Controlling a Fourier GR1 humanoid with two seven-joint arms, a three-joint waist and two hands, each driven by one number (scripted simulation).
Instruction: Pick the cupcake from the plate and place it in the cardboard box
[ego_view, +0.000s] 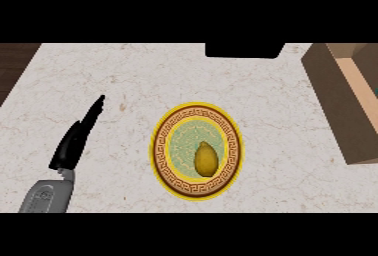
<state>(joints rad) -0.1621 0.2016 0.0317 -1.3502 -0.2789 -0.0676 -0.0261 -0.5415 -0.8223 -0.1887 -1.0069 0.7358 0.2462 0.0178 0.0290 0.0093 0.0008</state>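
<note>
cupcake (205, 159) sits on plate (196, 151), lower centre of frame, right of plate's middle. cardboard box (347, 100) at right edge, well apart from plate. left hand (75, 139) at left, fingers straight and pressed together, holding nothing, over marble counter (125, 75).

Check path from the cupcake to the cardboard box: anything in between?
Nothing visible. The cupcake sits on the plate; only bare counter lies between it and the cardboard box at the right. The left robot hand is on the plate's far side, away from that path.
</note>
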